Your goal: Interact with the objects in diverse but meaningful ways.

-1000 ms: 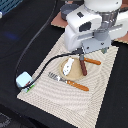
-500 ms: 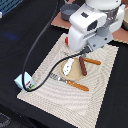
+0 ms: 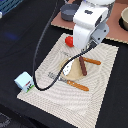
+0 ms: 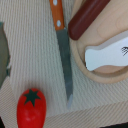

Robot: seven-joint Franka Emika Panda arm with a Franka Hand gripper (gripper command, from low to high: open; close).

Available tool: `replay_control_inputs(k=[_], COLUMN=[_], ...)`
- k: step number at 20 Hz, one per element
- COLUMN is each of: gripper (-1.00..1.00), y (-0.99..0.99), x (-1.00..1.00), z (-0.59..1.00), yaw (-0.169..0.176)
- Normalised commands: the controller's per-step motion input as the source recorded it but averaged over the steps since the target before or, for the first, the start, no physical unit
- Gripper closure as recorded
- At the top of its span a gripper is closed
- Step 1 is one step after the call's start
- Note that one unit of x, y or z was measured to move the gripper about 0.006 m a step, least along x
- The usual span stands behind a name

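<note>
A round red tomato lies on the beige placemat, just to the exterior view's left of my gripper. The gripper hangs above the mat between the tomato and the plate, and its fingers cannot be made out. A dark brown sausage rests across the tan plate. In the wrist view the tomato sits beside the knife's blade, the sausage lies on the plate's rim, and a white bottle-like piece lies on the plate. The pale-blue milk carton stands at the mat's left corner.
An orange-handled knife lies beside the plate, and an orange-handled fork lies in front of it. A black cable loops over the mat. A bowl stands on a brown board at the back right.
The arm has shifted slightly above the back of the mat, so the tomato shows more plainly. The plate, sausage, cutlery and carton lie where they were.
</note>
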Motion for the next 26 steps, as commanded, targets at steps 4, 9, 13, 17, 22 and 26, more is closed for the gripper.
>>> replay_control_inputs(k=[4,9,13,17,22,26], gripper=[-1.0,-1.0,-1.0,-1.0,-1.0,-1.0], y=[0.25,0.29,0.29,0.14,0.04,0.03], x=[-0.99,-1.0,-1.0,-0.77,-0.53,-0.42], z=[-0.24,-0.32,-0.34,-0.17,-0.01,-0.01], yaw=[0.039,0.002,0.0,-0.028,-0.155,-0.175])
